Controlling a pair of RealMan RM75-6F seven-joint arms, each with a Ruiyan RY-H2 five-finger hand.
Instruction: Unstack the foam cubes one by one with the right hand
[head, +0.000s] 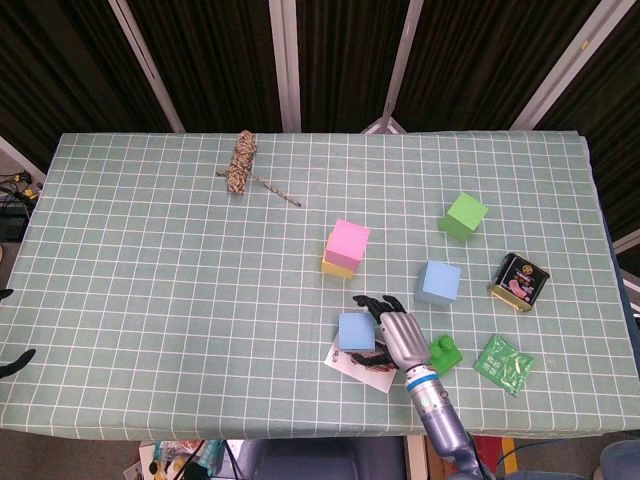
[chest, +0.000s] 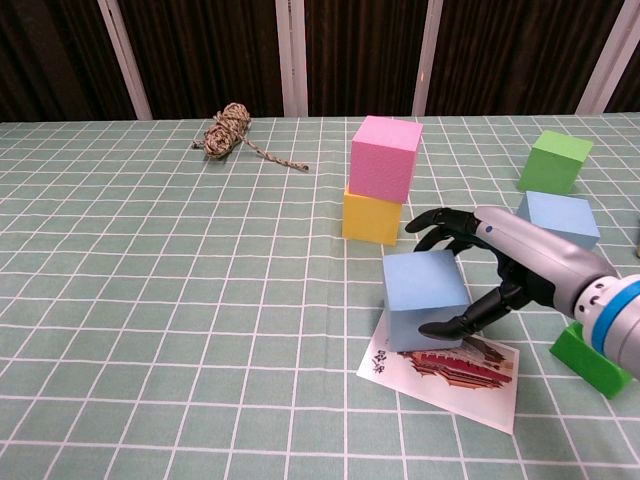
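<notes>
Left of centre on the checked surface (chest: 150, 300), nothing belongs to the task; at mid-frame the pink cube (chest: 385, 157) sits on the yellow cube (chest: 372, 215), a stack not yet undone. Just right and lower, the right hand (chest: 490, 275) grasps a blue cube (chest: 423, 298) resting partly on the printed card (chest: 445, 365). This looks like the set-down step: next, spread the fingers, lift clear, then reach for the pink cube.
</notes>
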